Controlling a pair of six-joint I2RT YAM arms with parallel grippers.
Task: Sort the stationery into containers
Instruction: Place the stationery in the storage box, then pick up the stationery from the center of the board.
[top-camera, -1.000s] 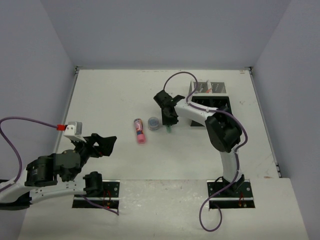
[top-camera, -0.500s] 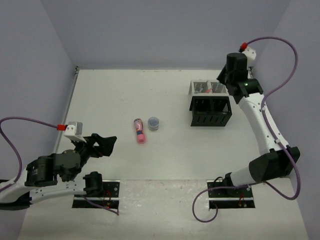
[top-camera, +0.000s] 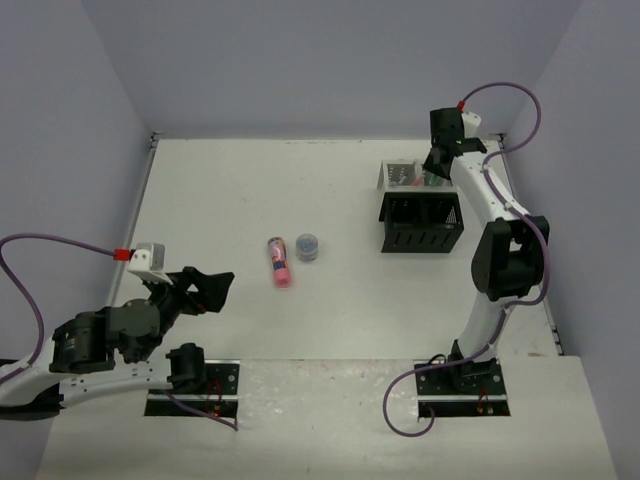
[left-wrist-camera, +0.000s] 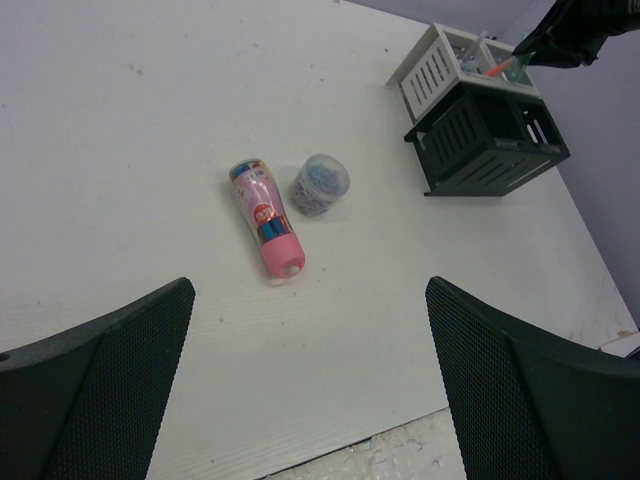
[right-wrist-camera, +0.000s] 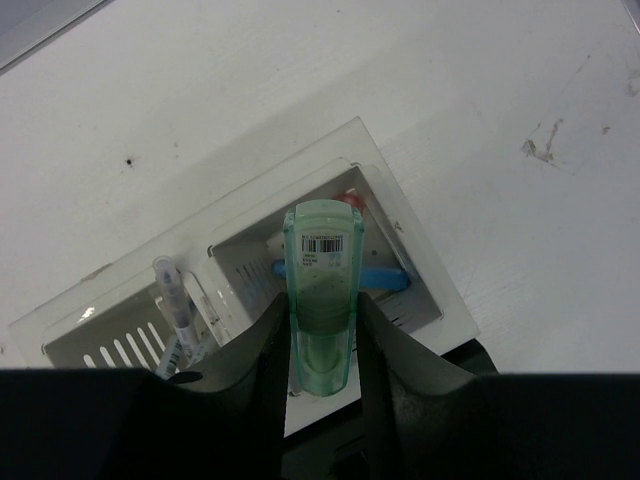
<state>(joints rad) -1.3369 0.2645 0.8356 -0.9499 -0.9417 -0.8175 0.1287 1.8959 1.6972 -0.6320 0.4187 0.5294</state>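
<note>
On the pale table, the right gripper pinches a green marker upright just above the white box, while far left of that box the left gripper hangs spread wide.

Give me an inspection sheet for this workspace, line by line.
Surface: white table, a few small marks.
Job's things: pink marker and round pot loose mid-table, side by side; white container holds blue pen and grey pen; black container right beside it.
Clutter: nothing seen.
Tools: right tool shut on green marker above white container; left tool open, empty.
Cables: purple left cable and right cable loop free of the items.
Surroundings: plain walls on three sides.
</note>
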